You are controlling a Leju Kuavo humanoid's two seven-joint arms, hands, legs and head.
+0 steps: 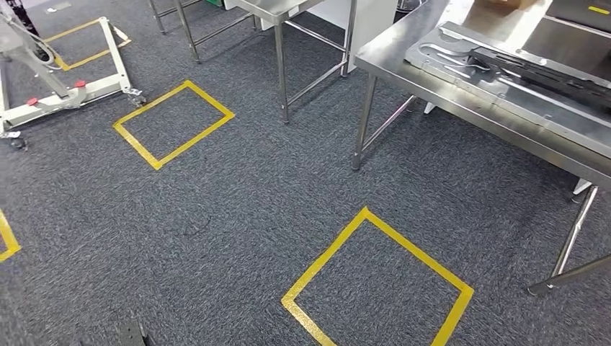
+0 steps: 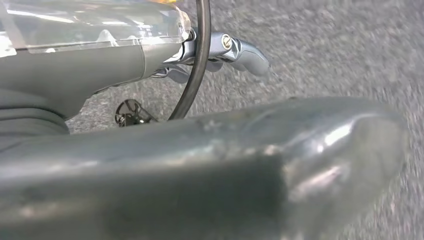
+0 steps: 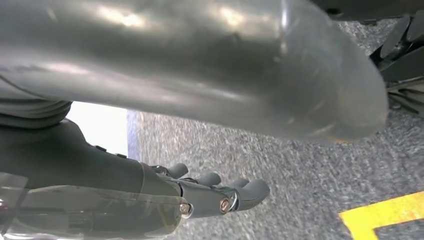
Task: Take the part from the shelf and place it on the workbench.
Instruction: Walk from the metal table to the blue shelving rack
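Lying seemingly beyond right hand (image 3: pixel 220 197): part (image 1: pixel 504 68)

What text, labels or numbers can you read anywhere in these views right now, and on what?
None can be read.
Yellow tag on the far workbench: too small to show any wording.
Yellow tape squares on the carpet: plain outlines, no characters.
Metal parts on the workbench: no legible marking.
Left hand and right hand: no print visible.
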